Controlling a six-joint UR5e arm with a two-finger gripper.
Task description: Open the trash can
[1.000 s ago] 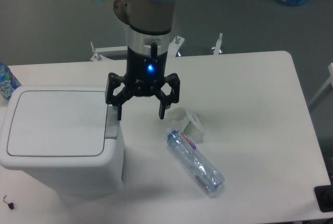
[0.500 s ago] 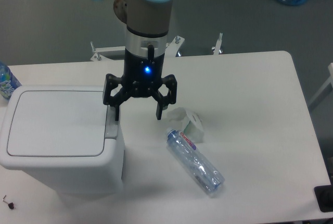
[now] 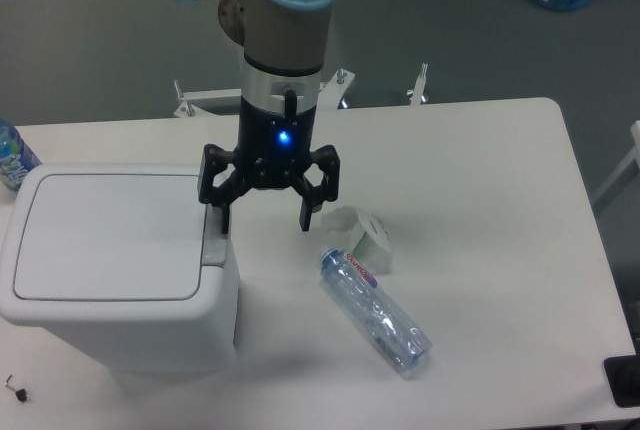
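Observation:
The trash can [image 3: 110, 260] is a boxy white bin at the table's left front, its flat lid down. A grey push-button strip [image 3: 214, 247] runs along its right edge. My gripper [image 3: 265, 222] hangs open just right of the bin's far right corner, pointing down. Its left fingertip [image 3: 222, 220] is directly above the far end of the grey strip; whether it touches it I cannot tell. The right fingertip [image 3: 308, 220] hangs over bare table. Nothing is held between the fingers.
A clear plastic bottle [image 3: 375, 310] lies on its side right of the bin. A crumpled white cup [image 3: 364, 237] rests just beyond it. Another bottle [image 3: 12, 156] stands at the far left edge. The white table [image 3: 480, 200] stretches to the right.
The gripper has barely moved over the last second, keeping its left finger over the grey strip. In the last half second it has barely moved. The lid stays down.

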